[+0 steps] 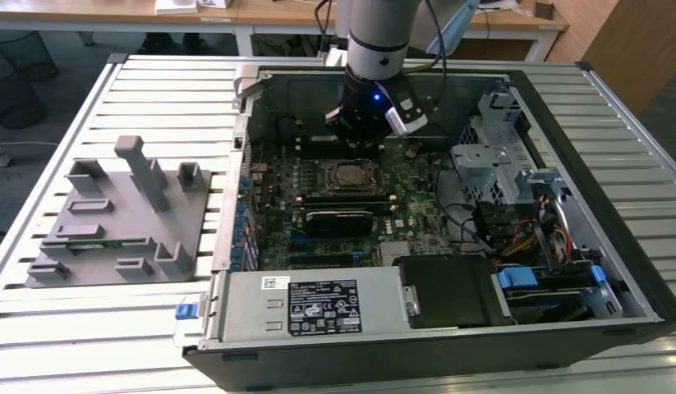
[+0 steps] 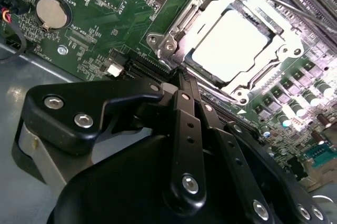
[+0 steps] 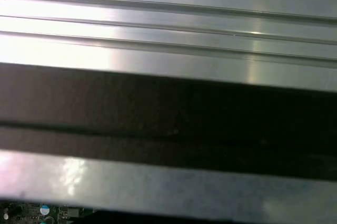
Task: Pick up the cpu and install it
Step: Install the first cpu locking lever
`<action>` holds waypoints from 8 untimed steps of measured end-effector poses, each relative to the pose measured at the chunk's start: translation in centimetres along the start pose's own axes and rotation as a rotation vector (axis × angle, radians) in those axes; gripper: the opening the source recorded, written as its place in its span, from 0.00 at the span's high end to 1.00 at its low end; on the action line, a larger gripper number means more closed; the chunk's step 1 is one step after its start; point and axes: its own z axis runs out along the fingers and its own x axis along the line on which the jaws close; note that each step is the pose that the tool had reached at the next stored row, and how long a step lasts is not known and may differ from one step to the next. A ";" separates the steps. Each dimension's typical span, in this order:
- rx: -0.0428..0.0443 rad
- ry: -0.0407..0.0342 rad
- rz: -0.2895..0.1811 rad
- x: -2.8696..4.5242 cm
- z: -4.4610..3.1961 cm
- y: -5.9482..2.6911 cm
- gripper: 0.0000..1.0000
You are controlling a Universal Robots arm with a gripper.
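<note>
Where socketed (motherboard), cpu (image 2: 231, 46) lies in front of claw (image 2: 181, 79).

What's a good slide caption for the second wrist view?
Closed gripper poised beside the cpu, which sits seated in its motherboard socket.

Slatted table (image 1: 118, 328); computer case (image 1: 600, 246); grey fixture (image 1: 118, 222)
</note>
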 end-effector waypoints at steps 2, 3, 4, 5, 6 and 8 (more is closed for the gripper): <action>-0.0004 -0.0001 0.000 0.01 0.00 -0.11 0.89; -0.0005 -0.0001 0.000 0.01 -0.01 -0.16 0.89; -0.0006 0.0000 0.000 0.02 -0.01 -0.21 0.89; -0.0005 0.0000 0.000 0.02 -0.02 -0.27 0.89; -0.0006 0.0000 0.000 0.02 -0.02 -0.32 0.89; -0.0005 0.0000 0.000 0.03 -0.02 -0.42 0.89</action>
